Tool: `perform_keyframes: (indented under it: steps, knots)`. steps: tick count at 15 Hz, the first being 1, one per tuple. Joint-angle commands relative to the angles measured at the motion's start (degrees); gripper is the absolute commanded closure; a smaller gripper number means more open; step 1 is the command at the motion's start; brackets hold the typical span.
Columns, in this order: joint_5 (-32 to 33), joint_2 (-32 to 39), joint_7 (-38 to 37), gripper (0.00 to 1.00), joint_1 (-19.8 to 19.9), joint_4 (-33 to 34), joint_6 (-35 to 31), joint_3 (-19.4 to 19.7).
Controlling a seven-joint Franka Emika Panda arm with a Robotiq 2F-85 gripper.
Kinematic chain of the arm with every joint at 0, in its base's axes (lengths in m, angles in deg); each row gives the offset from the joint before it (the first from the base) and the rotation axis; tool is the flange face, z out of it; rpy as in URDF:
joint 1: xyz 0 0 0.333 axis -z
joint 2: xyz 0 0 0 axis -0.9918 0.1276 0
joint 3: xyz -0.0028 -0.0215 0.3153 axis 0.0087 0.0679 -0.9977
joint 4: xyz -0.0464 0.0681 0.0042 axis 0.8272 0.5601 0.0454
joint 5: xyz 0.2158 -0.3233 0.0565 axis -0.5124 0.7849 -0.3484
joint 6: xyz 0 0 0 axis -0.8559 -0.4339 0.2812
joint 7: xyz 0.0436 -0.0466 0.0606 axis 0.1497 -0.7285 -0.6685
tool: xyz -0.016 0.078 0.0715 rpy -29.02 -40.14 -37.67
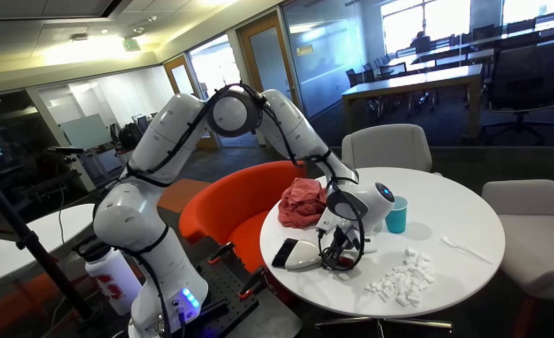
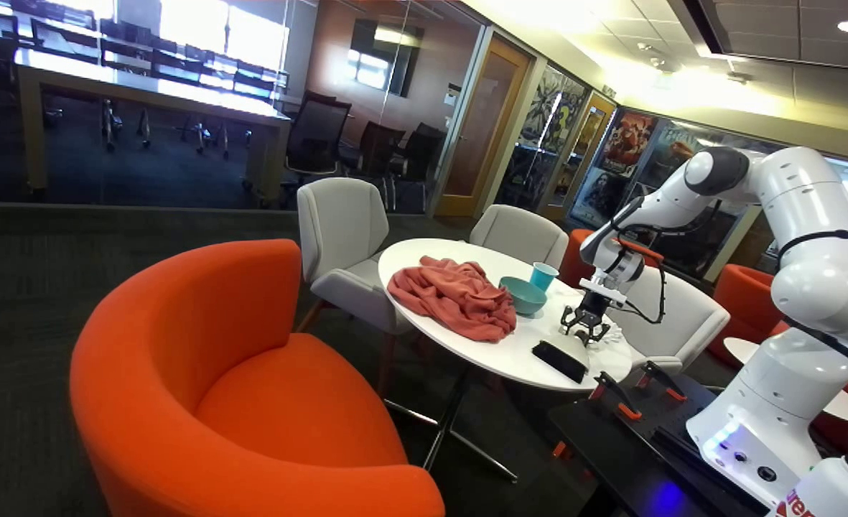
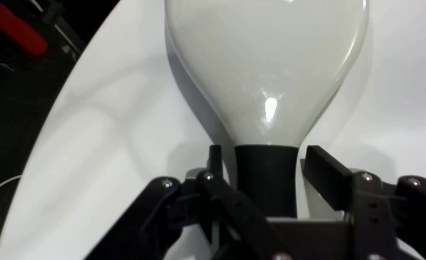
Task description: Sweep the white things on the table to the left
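Blown out at the windows beyond the table in both exterior views. Glows yellow along the ceiling high above it; drops dim on the floor around the table. Streaked with bluish glare on the glass wall behind it. Tilted, stretched toward edges in both. In the wrist view, glints hard on the brush atop the table; blotched with soft looping shadows across it; dark, blurry past the table.

Cloth, red, crumpled; cup, blue, upright; bowl, teal, between the cloth and the cup; utensil, white, lying apart from the cup; chair, orange, with curved back; bottle, white, black-lidded.
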Motion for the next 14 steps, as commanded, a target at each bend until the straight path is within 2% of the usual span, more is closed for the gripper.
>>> perform_keyframes:
  steps: [1, 2, 4, 5, 9, 14]
  knots:
    - [-1.1, 1.9, 0.6, 0.66, 0.8, 2.3, 2.1, -0.9]
    - [-1.0, 2.1, 0.6, 0.68, 0.8, 2.6, 2.3, -0.9]
    - [-1.2, 2.1, 0.5, 0.83, 0.8, 2.7, 2.9, -1.0]
    - [-1.1, 2.0, 0.6, 0.86, 0.8, 2.7, 3.0, -1.0]
    - [-0.9, 0.2, 0.4, 0.86, 0.5, 1.1, 3.3, -0.6]
    - [0.7, -4.7, -1.9, 0.86, -0.5, -2.4, 7.6, 1.3]
